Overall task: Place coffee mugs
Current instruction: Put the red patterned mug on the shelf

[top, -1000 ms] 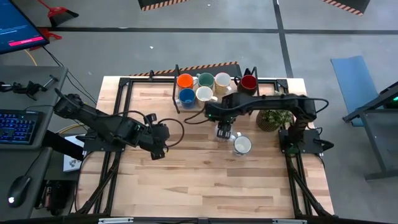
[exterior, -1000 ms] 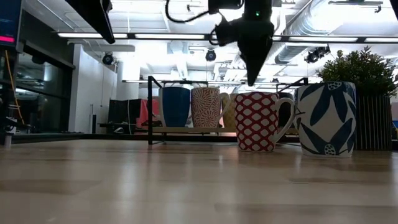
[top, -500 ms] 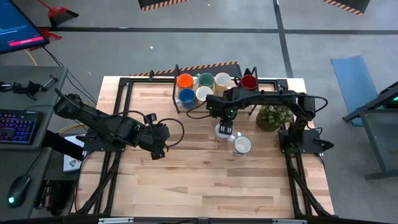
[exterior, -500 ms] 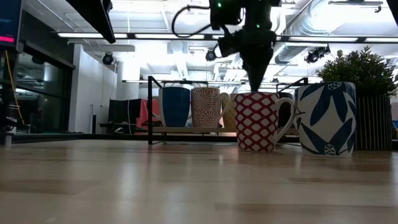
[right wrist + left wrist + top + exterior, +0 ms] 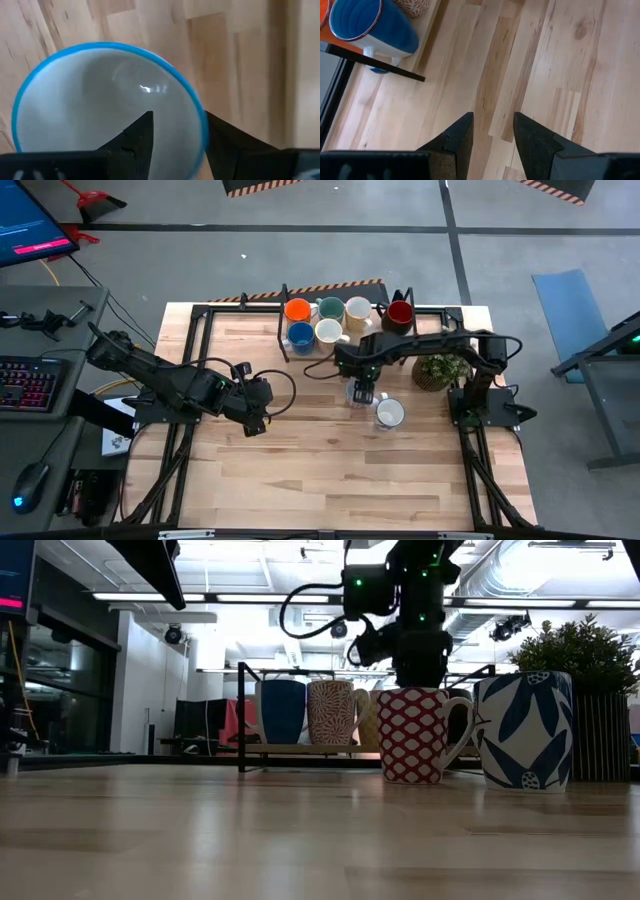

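A white mug with a red pattern [image 5: 413,736] stands on the table right of centre. Seen from above in the right wrist view, it has a blue rim [image 5: 60,55]. My right gripper [image 5: 360,393] points down over it, open. One fingertip [image 5: 144,122] is inside the mug and the other [image 5: 216,127] is outside the wall. A blue-leaf mug [image 5: 524,730] stands beside it. Six more mugs sit on the black rack [image 5: 283,330] at the far edge. My left gripper [image 5: 252,420] hangs open over bare wood left of centre.
A potted plant [image 5: 440,368] stands just right of the two loose mugs, close to the right arm. The rack's blue mug [image 5: 370,25] shows in the left wrist view. Bare wood stretches across the near half of the table [image 5: 330,480].
My right gripper has come down over the red-patterned mug, from well above it to rim height. Its fingertips now straddle the mug's wall. The mug has stayed where it was.
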Controlling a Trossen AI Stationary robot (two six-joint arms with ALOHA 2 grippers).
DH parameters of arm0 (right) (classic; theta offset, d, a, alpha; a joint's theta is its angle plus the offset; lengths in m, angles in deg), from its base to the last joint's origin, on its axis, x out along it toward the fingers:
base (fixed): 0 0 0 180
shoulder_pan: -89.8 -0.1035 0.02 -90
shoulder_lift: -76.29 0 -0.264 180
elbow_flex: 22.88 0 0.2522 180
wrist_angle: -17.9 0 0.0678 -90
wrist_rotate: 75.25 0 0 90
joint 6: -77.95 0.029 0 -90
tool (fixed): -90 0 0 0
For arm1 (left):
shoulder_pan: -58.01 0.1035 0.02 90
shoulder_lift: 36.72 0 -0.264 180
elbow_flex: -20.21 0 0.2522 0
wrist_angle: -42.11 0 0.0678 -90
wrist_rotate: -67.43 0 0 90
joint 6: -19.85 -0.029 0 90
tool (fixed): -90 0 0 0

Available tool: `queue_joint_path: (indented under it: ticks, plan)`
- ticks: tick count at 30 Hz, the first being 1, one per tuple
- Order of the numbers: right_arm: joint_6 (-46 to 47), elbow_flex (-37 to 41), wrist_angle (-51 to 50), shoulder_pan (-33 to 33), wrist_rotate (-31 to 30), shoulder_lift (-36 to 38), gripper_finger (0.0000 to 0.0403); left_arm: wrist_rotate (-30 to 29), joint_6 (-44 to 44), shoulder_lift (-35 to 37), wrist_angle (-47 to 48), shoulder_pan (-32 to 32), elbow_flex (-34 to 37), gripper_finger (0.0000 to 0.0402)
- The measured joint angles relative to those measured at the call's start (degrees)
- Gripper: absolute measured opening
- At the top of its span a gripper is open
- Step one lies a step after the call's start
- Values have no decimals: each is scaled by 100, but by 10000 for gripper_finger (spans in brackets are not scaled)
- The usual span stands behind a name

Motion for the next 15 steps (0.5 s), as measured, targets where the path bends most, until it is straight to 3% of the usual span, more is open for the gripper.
queue_joint_path:
  ticks: [8, 15]
  plan:
    - [250, 301, 363, 1, 46, 0, 117, 0, 0, -2, -18, 0, 0, 129]
    - [604, 341, 507, 1, 134, 0, 40, -2, -1, -2, -23, 0, 0, 129]
